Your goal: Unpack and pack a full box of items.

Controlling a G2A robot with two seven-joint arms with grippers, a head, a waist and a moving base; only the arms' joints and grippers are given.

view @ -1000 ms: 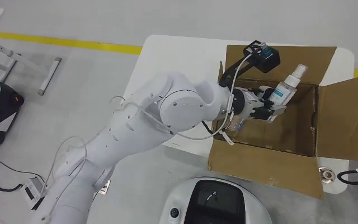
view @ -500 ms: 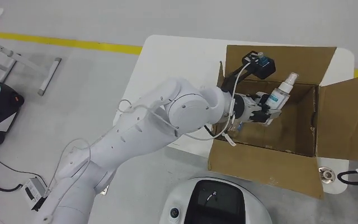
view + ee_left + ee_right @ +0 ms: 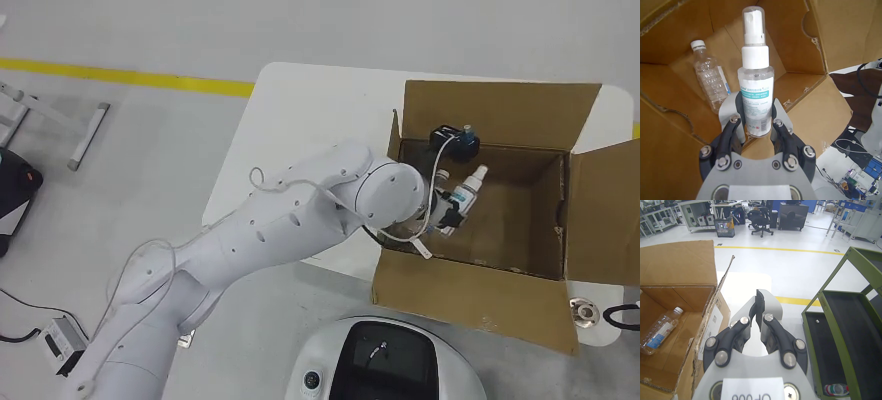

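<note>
Clear plastic, clamped low: the left pincer point(image 3: 755, 107) gripped the spray bottle point(image 3: 755, 83) by its bottom end only, cap leading, over the open box point(image 3: 672, 121) and close to one wall. Risky hold, I'd say. A knock against that torn cardboard edge could lever the bottle loose, and letting go from there could send it tumbling. Deeper in the box, the water bottle point(image 3: 709, 83) lay flat on the floor; a dropped sprayer might strike it and roll. Outside the box, the right pincer point(image 3: 757, 308) sat pressed together, empty.
</note>
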